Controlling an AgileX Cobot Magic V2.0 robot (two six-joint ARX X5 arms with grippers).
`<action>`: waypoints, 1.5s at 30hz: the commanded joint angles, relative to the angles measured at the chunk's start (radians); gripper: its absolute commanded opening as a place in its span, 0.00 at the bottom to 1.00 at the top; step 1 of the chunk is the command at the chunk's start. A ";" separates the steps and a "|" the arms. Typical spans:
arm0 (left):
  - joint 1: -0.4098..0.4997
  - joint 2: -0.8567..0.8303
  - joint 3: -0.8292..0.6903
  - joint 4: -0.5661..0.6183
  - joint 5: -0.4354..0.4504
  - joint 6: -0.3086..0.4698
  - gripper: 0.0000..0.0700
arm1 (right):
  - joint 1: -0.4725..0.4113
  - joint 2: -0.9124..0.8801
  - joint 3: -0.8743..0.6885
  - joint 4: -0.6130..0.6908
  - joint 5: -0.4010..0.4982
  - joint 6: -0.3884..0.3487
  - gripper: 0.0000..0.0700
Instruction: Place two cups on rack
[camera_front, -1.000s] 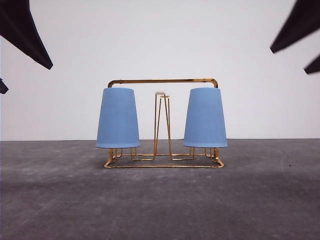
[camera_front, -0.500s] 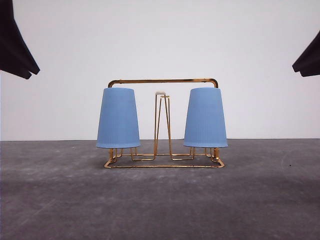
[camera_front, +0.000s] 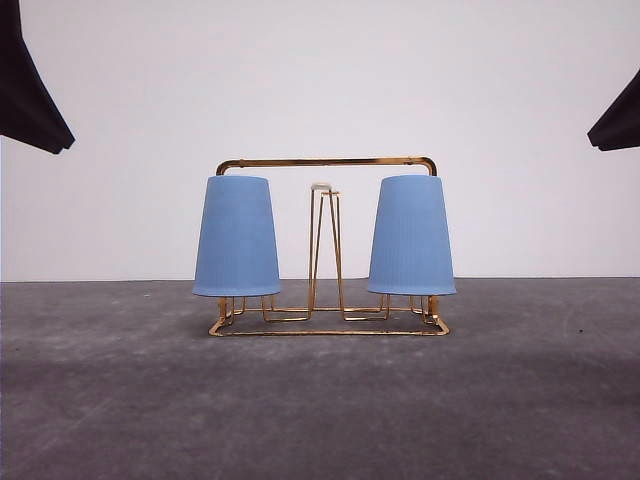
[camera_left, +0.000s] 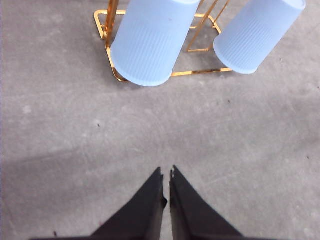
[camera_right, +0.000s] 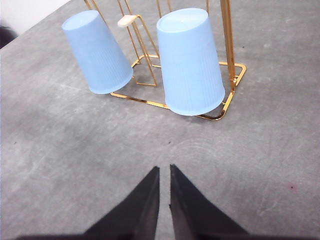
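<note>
Two light blue ribbed cups sit upside down over pegs of the gold wire rack (camera_front: 326, 162): the left cup (camera_front: 236, 237) and the right cup (camera_front: 411, 236), with a bare white-tipped peg (camera_front: 320, 187) between them. In the left wrist view, my left gripper (camera_left: 166, 172) is shut and holds nothing, hovering over bare table well short of the left cup (camera_left: 150, 40) and the rack (camera_left: 103, 35). In the right wrist view, my right gripper (camera_right: 164, 169) is likewise shut and holds nothing, short of the right cup (camera_right: 190, 60) and the rack (camera_right: 235, 82).
The rack stands mid-table on a grey tabletop (camera_front: 320, 410) before a white wall. Dark parts of the left arm (camera_front: 30, 90) and the right arm (camera_front: 620, 120) hang at the upper corners of the front view.
Both grippers have closed, the arms hardly moving. Cups and rack have not moved.
</note>
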 joint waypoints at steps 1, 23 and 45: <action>0.010 -0.042 -0.016 0.034 -0.001 0.112 0.00 | 0.001 0.003 0.009 0.013 -0.001 0.010 0.05; 0.422 -0.765 -0.651 0.344 -0.085 0.255 0.00 | 0.001 0.003 0.009 0.020 -0.001 0.010 0.05; 0.391 -0.763 -0.673 0.346 -0.082 0.247 0.00 | 0.001 0.003 0.010 0.024 -0.001 0.009 0.05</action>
